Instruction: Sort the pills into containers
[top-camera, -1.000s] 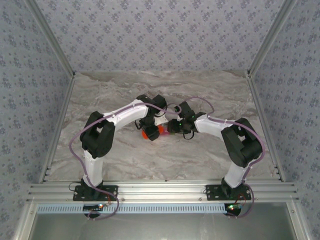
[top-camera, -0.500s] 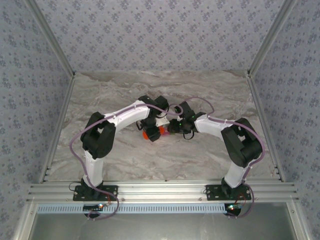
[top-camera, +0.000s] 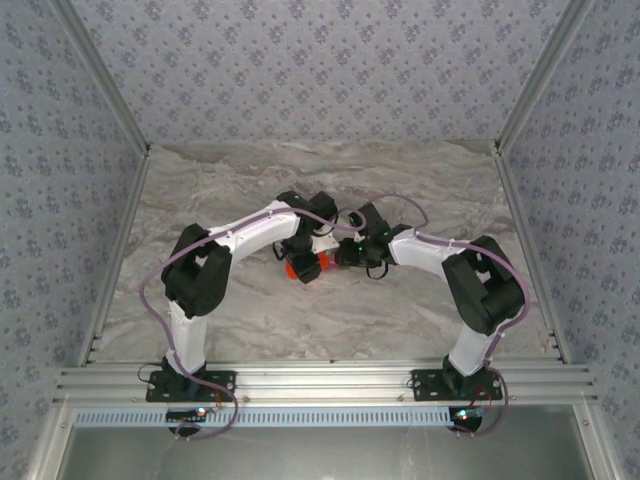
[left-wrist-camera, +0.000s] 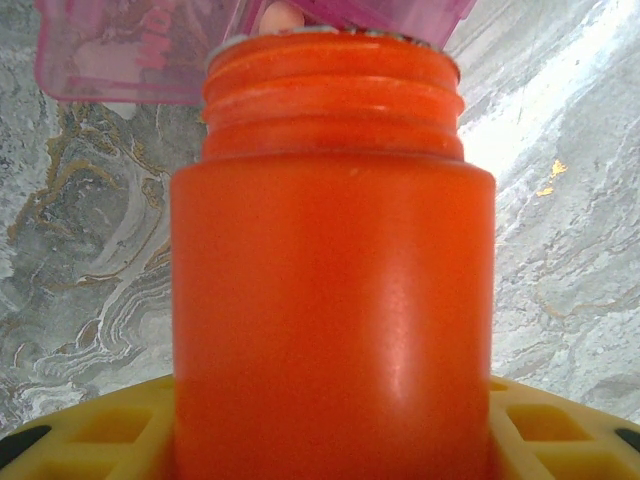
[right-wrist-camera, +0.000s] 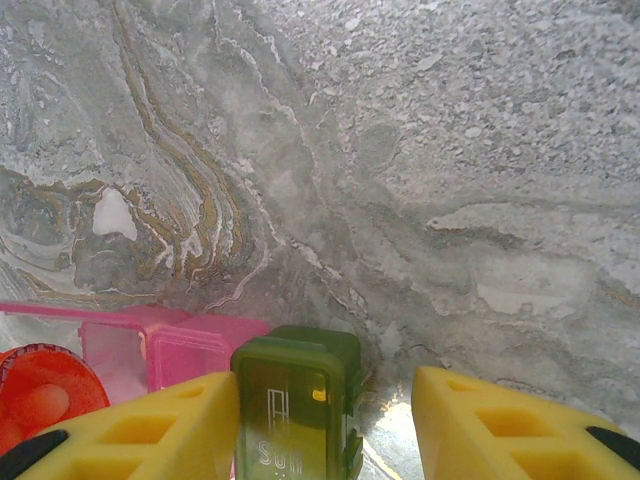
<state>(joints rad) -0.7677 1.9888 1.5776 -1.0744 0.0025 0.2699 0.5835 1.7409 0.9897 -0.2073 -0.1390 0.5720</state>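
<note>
The marbled counter (top-camera: 420, 190) carries everything. Over its middle the left arm (top-camera: 240, 235) and the right arm (top-camera: 440, 250) bend in toward each other until their wrists nearly meet.

The left claw (left-wrist-camera: 330, 440) is clamped on the orange bottle (left-wrist-camera: 330, 290), its yellow fingers pressing the bottle's sides low on the body. The bottle is uncapped and tipped forward, with its threaded mouth at the edge of the containers.

The containers are a small joined pair lying on the counter between the two claws: a pink box (left-wrist-camera: 120, 55) with its lid standing open, and a green box (right-wrist-camera: 295, 380) beside it.

The right claw (right-wrist-camera: 322, 410) stands with its jaws apart around the green box. One finger lies against the box's side and a gap shows on the other side, so it looks to be bracing the pair, not gripping it.

A pale pill (left-wrist-camera: 283, 15) sits at the bottle's lip, just over the pink box.

The step in hand appears to be pouring. To do it well:
- Tilt the bottle slowly, so that pills leave one at a time.
- Hold the mouth directly over the open pink box, never over the lid or the seam.
- Brace the pair firmly, because it looks light enough to slide.
- A spill across the counter is the main risk.
</note>
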